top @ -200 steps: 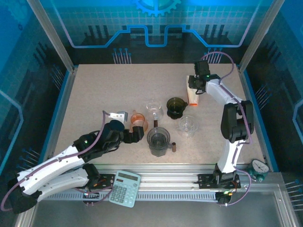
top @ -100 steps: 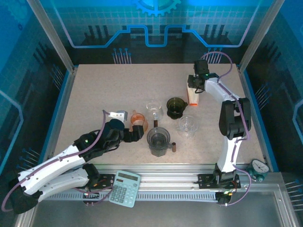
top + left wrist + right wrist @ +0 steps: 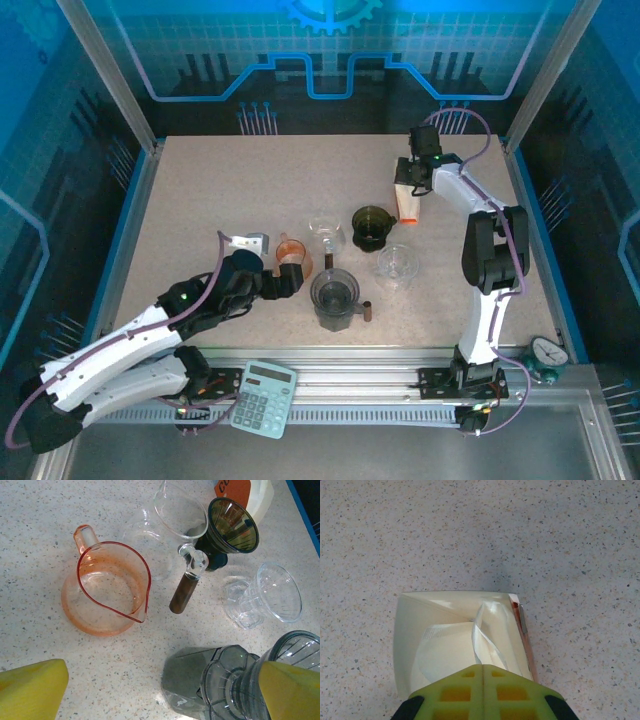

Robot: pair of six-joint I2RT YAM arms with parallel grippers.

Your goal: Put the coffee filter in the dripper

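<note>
white coffee filters in open pack; dark dripper empty, near pack.

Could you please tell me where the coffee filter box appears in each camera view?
Top external: box right of centre, under the right gripper.
Left wrist: box at top right corner, cropped.
Right wrist: box at centre, open top upward.
Landmark: dark dripper beside it, top external and left wrist.

The left arm stretches low from the lower left of the top view towards the middle. The left gripper is spread wide, its yellow fingers sitting in the two bottom corners of the wrist view. The right arm rises from the lower right, bends at the elbow and reaches to the upper right, where the right gripper points downward, jaws pressed together.
</note>
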